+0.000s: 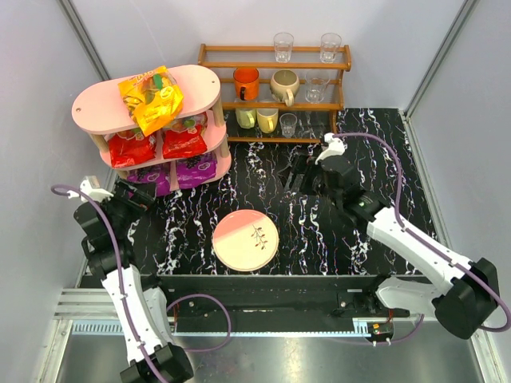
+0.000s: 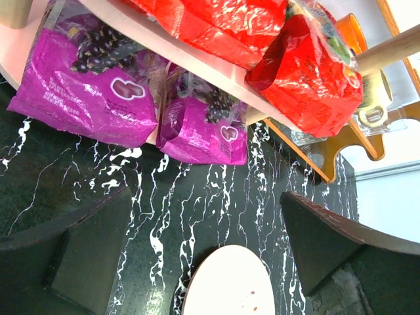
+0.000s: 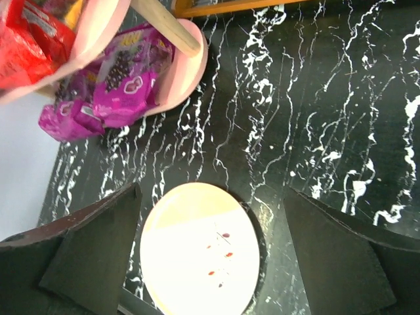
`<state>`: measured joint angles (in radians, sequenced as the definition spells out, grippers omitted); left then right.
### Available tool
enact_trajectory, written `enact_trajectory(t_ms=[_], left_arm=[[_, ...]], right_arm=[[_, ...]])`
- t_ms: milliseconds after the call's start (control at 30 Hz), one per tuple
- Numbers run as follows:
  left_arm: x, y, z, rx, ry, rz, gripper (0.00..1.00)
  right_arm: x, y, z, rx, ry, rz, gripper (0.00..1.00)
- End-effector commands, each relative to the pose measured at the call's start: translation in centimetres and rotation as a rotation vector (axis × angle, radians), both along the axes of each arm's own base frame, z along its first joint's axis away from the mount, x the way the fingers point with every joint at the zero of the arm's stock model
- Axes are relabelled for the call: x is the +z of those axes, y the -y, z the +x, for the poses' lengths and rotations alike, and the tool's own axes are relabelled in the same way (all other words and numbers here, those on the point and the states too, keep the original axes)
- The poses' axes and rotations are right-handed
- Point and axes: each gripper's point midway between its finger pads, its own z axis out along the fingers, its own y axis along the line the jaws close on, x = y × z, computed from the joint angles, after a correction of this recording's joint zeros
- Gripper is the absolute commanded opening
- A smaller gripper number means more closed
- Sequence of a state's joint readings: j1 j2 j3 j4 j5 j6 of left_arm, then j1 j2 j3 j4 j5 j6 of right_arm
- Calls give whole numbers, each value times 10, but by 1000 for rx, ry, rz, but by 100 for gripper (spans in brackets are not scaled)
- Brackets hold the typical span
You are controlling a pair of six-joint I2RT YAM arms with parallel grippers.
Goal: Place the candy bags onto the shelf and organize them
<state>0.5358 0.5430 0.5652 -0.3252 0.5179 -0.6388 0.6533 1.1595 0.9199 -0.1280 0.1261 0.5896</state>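
Observation:
The pink three-tier shelf [image 1: 200, 80] stands at the back left. An orange-yellow candy bag [image 1: 152, 97] lies on its top board. Two red bags [image 1: 132, 148] [image 1: 185, 139] sit on the middle tier and two purple bags [image 1: 152, 179] [image 1: 196, 169] on the bottom tier. The left wrist view shows the purple bags [image 2: 85, 85] [image 2: 203, 121] and red bags [image 2: 308, 72] close ahead. My left gripper [image 1: 136, 194] is open and empty just left of the shelf's front. My right gripper [image 1: 302, 173] is open and empty over the table's middle back. The right wrist view shows a purple bag [image 3: 121, 82].
A round pink-and-cream plate [image 1: 246, 239] lies on the black marbled table near the front centre; it also shows in the right wrist view [image 3: 200, 246]. A brown wooden rack [image 1: 275, 92] with mugs and glasses stands at the back. Grey walls close in both sides.

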Motion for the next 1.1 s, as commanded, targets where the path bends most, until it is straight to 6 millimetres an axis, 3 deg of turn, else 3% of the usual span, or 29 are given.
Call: enact_trajectory(t_ms=[0, 67, 100, 167, 200, 267, 300, 333, 367, 400, 433, 467, 500, 533, 567, 600, 633, 667, 700, 800, 833, 867, 967, 1033, 1067], left_arm=[[44, 7, 1, -52, 90, 87, 99], [69, 11, 1, -72, 139, 130, 99], [89, 15, -1, -83, 178, 155, 99], [109, 18, -2, -94, 209, 178, 99], [129, 20, -4, -100, 241, 199, 99], [150, 20, -6, -97, 275, 231, 99], [171, 21, -9, -90, 308, 256, 99], [178, 20, -11, -85, 312, 267, 99], [188, 18, -12, -64, 323, 279, 99], [205, 19, -16, -56, 353, 294, 99], [215, 17, -18, -38, 377, 305, 99], [224, 16, -18, -27, 401, 311, 99], [233, 16, -18, -18, 428, 297, 99], [246, 15, -17, -6, 474, 307, 99], [251, 14, -15, -4, 488, 302, 99], [256, 10, -8, 3, 491, 280, 99], [259, 6, -2, 11, 490, 272, 99], [260, 0, 10, 11, 471, 254, 99], [259, -3, 17, 14, 462, 233, 99], [264, -14, 39, 16, 452, 212, 99], [266, -17, 43, 19, 454, 216, 99], [268, -22, 50, 24, 446, 219, 99], [269, -32, 59, 46, 426, 255, 99], [265, -37, 64, 54, 411, 268, 99], [262, -39, 68, 57, 401, 267, 99]], right_arm=[[28, 1, -6, 80, 79, -74, 100], [56, -18, -2, 169, 151, -50, 100], [94, -28, 2, 201, 222, -12, 100], [107, -50, 11, 281, 243, -24, 100], [147, -57, 16, 294, 311, 9, 100], [154, -74, 30, 324, 313, -11, 100], [192, -77, 32, 323, 380, 22, 100], [192, -85, 43, 328, 374, 14, 100], [225, -86, 43, 324, 428, 37, 100], [218, -97, 56, 333, 410, 21, 100], [219, -103, 57, 360, 396, 12, 100], [255, -104, 57, 363, 461, 39, 100], [239, -119, 72, 383, 430, 16, 100], [231, -125, 74, 413, 392, -3, 100], [274, -124, 69, 422, 473, 37, 100], [245, -147, 86, 472, 428, 10, 100], [236, -150, 87, 492, 391, -6, 100], [277, -146, 78, 497, 492, 41, 100], [254, -161, 92, 518, 458, 37, 100], [258, -172, 92, 559, 484, 82, 100], [270, -176, 94, 559, 536, 115, 100], [243, -184, 103, 567, 481, 102, 100], [256, -182, 106, 539, 521, 128, 97], [242, -187, 117, 523, 492, 112, 96], [253, -185, 116, 516, 521, 123, 94]])
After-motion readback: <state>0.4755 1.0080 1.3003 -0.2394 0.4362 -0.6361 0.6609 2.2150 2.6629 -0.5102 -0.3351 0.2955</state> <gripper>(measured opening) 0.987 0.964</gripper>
